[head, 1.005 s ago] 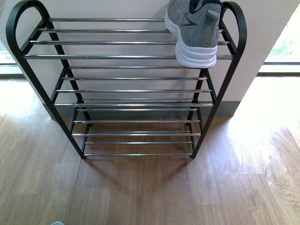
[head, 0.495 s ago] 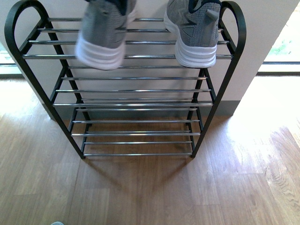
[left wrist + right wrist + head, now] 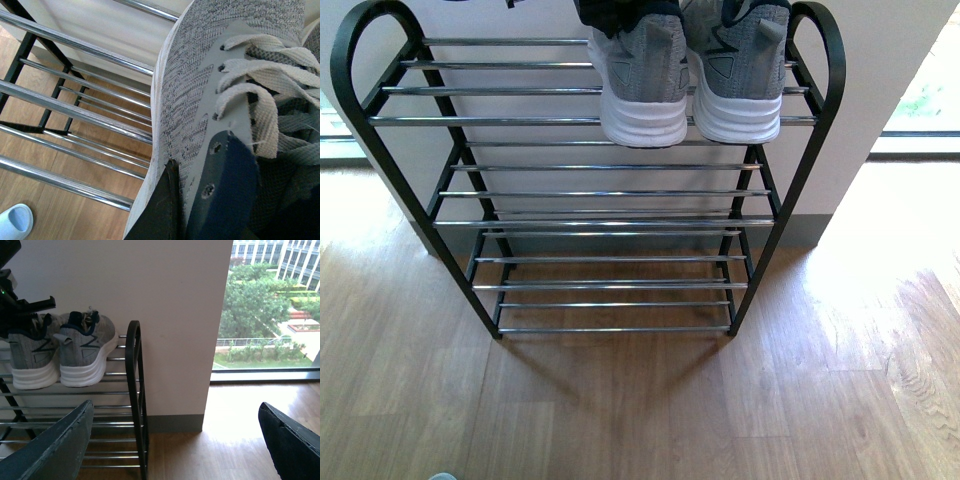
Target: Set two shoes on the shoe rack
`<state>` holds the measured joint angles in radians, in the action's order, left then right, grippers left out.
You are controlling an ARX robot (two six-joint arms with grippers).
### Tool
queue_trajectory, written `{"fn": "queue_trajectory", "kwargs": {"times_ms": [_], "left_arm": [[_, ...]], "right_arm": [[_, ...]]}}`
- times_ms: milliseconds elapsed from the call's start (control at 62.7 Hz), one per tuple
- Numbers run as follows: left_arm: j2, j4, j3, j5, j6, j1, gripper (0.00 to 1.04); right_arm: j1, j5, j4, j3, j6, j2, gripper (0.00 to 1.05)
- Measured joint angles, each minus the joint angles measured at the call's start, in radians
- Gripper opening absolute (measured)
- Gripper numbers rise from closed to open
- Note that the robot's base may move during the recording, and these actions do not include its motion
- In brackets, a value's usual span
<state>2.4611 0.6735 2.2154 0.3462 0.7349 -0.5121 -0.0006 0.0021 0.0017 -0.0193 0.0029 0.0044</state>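
Atop shoe rack (image 3: 570,121), right sneaker (image 3: 738,80) beside left sneaker (image 3: 642,90), pinched by left hand (image 3: 192,205); right hand (image 3: 175,412) spread.

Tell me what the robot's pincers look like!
The right pincer has two wide, flat fingers in matte dark grey. The left pincer's finger looks black and smooth. The left arm is black, boxy hardware with a tiny green light.
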Motion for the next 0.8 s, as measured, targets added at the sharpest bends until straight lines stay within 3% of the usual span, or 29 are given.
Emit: {"fn": "queue_trajectory", "kwargs": {"times_ms": [80,335,511,622,798], "left_arm": [[0.007,-0.013,0.001,-0.003,0.001,0.004,0.02],[-0.012,-0.076,-0.033,-0.034,-0.019,0.005,0.44],[-0.131,-0.137,-0.188,-0.074,-0.023,0.008,0.76],[-0.242,-0.193,-0.298,-0.048,-0.032,0.008,0.96],[-0.404,-0.263,-0.439,0.128,-0.106,0.010,0.95]], "right_arm": [[0.000,0.000,0.000,0.000,0.000,0.000,0.96],[0.000,0.000,0.000,0.000,0.000,0.000,0.96],[0.000,0.000,0.000,0.000,0.000,0.000,0.96],[0.000,0.000,0.000,0.000,0.000,0.000,0.96],[0.000,0.000,0.000,0.000,0.000,0.000,0.96]]}}
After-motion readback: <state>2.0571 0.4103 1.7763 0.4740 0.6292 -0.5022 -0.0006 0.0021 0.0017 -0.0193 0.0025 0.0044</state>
